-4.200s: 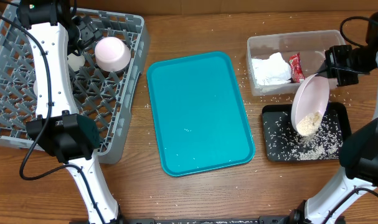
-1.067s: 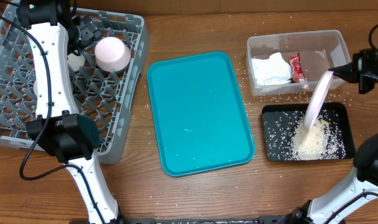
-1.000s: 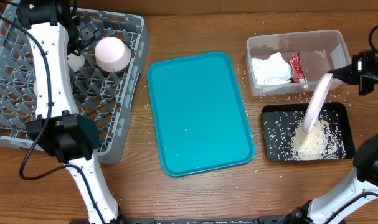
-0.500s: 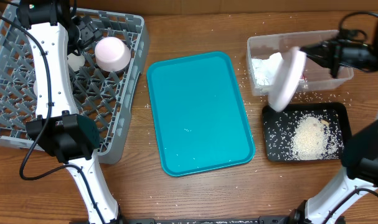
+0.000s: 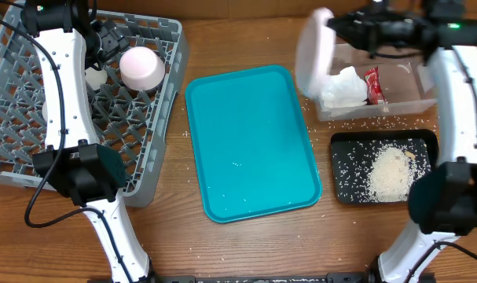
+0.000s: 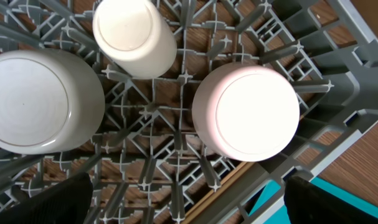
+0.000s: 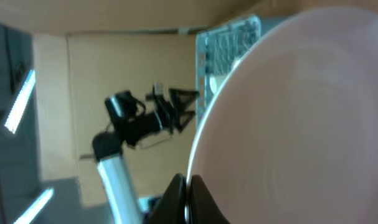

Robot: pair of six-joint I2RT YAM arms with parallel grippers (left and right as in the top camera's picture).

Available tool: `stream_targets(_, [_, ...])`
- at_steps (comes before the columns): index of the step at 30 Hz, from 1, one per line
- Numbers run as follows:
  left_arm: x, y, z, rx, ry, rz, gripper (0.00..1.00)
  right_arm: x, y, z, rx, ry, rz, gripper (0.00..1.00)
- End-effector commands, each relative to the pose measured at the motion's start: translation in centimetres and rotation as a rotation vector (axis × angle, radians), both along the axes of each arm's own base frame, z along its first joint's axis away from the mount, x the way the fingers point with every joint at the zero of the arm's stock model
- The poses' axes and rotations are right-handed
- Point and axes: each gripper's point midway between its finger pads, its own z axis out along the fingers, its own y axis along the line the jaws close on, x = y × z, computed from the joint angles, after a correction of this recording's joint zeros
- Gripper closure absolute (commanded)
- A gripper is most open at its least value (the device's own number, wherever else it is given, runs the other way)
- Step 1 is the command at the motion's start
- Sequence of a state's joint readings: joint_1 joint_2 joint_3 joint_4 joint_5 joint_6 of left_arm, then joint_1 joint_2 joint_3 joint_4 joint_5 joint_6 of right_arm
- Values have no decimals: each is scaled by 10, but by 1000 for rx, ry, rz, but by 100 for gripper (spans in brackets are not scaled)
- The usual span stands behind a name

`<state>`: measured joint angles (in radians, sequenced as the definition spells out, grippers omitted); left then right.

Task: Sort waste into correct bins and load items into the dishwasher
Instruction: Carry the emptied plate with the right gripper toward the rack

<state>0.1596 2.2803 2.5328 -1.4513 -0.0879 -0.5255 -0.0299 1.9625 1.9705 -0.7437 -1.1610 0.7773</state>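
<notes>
Plate [image 5: 315, 51] hung on edge in my right pincer [image 5: 335, 21], upper centre-right of the overhead frame, over the gap betw. the teal tray [image 5: 250, 141] and the left end of the clear tub [image 5: 403, 86]. Pincer was clamped tight on the plate's rim. Wrist cam had the pale disc filling the right half of frame, w/ my dark fingertips [image 7: 187, 194] nipping its edge at bottom centre.

In the tub, upper right, lay a crumpled white napkin [image 5: 340, 86] and, touching it on its right, a red wrapper [image 5: 372, 85]. Just below the tub sat the black tray [image 5: 338, 189], lower right, w/ a heap of rice [image 5: 391, 174] near its middle and more grains strewn across its floor. Stray grains also dotted the wood around both bins.

At far left my other arm reached over the grey dish rack [image 5: 18, 141]. My left pincer [image 6: 189, 180] was spread fully wide, gripping nothing, hovering above the lattice. Its cam looked straight down on three pcs, all base up in the rack: pinkish bowl [image 6: 248, 112] at centre-right, small white cup [image 6: 134, 34] at top, and a white dish [image 6: 39, 102] at left. Cup and dish had a small gap between them; bowl stood apart from both.
</notes>
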Motion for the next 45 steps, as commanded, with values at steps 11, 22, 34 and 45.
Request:
stream_targets(11, [-1,4,18,10,-45,28,0,33,194,44,199,-161,-86,97])
stream_targets(22, [-1,4,18,11,-45,28,0,51,269,-26,291,-115,-130,96])
stream_targets(34, [-1,4,18,11,-45,28,0,45,307,-75,184,-39,-257,95])
stream_targets(45, [-1,4,18,10,-45,28,0,36,312,-71,79,-268,-145,0])
